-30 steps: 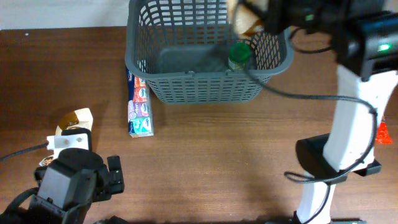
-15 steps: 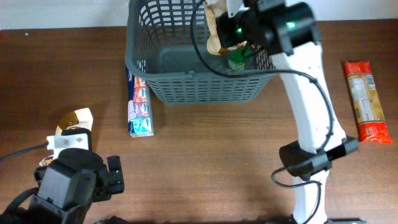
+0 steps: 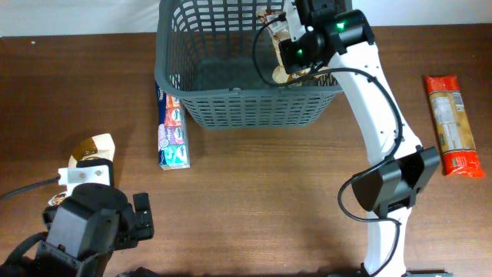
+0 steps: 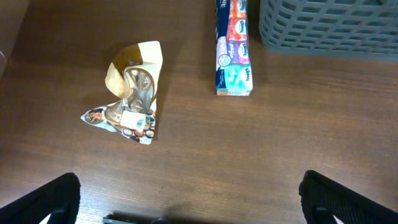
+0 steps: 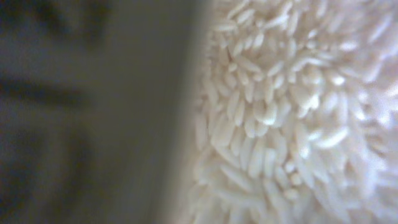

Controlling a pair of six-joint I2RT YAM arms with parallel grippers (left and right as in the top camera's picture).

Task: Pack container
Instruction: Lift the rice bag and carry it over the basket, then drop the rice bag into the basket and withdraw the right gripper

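**Inspector:** Report the change at the container (image 3: 246,114).

**Operator:** A second ago my right gripper (image 3: 298,52) was high up near its far side, carrying the bag of rice (image 5: 280,112). Half a second ago it was over the right wall. It is now lower, over the container's right part, the bag with it. The container itself has not moved and stands at the far centre of the table.

**Inspector:** Grip state?

**Operator:** Right: shut, holding the bag. The wrist view is filled with rice grains pressed close. Left gripper (image 4: 199,208): spread wide, holding nothing, at the near left.

**Inspector:** Bearing on the task?

**Operator:** In my judgement this item is at the point of placing, and only letting go remains. Outstanding on the table:
- tissue pack (image 3: 173,131), just beside the left wall
- paper pouch (image 4: 130,93), near left
- pasta packet (image 3: 448,123), well off to the right
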